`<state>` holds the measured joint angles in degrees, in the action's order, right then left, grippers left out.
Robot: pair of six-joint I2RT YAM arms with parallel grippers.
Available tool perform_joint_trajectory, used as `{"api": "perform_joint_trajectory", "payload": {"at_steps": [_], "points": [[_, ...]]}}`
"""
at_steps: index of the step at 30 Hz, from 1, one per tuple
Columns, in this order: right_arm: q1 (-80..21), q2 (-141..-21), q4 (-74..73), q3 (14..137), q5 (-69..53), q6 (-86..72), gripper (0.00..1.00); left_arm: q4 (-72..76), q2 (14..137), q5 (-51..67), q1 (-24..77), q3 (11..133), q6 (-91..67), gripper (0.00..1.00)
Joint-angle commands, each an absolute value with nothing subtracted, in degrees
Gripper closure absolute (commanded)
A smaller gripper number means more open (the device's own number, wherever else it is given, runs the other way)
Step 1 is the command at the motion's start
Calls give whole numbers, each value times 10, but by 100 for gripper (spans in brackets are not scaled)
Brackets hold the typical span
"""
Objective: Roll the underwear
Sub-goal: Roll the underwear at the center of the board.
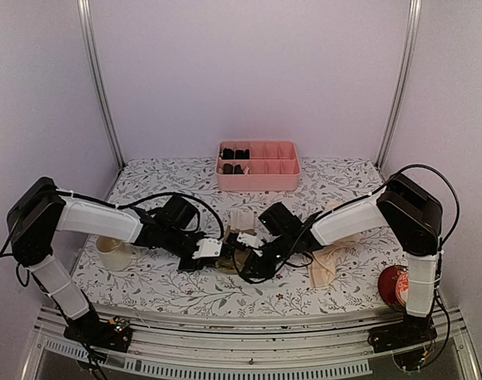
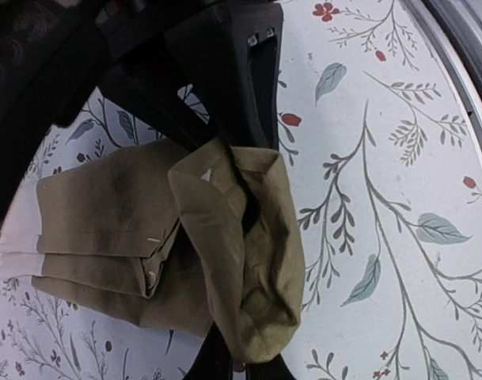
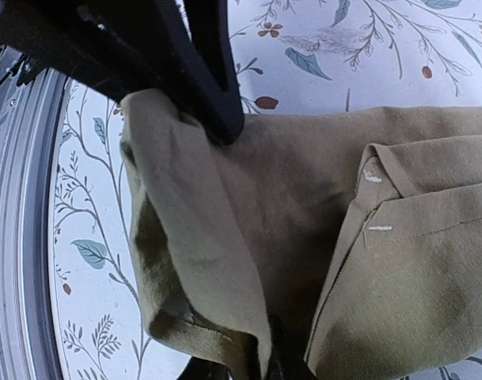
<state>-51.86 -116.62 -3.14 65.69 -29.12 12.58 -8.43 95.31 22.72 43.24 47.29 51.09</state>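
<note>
Both sets of fingers clenched on olive underwear [image 2: 106, 214]: left fingers [image 2: 233, 79] pinch near end, hem curled over them; right fingers [image 3: 205, 83] appear to grip same end from opposite side. Garment on table [image 1: 169, 286], near centre, between arms, equally close to each. Folded band runs from pinched end toward far side, so roll likely goes that way. Peach underwear [image 1: 324, 267] well apart, right.
</note>
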Motion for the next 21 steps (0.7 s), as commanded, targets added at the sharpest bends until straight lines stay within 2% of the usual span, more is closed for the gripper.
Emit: {"api": "perform_joint_trajectory", "payload": {"at_steps": [1,11,13,16,18,21], "points": [[-513,-1155,-77,636,-270,118,82,-124,959,261,413,490,504,89],[-522,-1108,-14,597,-248,127,51,-145,979,268,408,513,492,88],[-528,-1101,-1,589,-233,132,48,-147,983,268,407,516,487,87],[-533,-1107,2,594,-216,134,50,-147,986,268,407,520,484,86],[-533,-1115,-1,601,-215,131,57,-148,984,270,407,518,485,78],[-533,-1124,-10,611,-213,129,69,-130,971,260,410,498,496,50]]}}
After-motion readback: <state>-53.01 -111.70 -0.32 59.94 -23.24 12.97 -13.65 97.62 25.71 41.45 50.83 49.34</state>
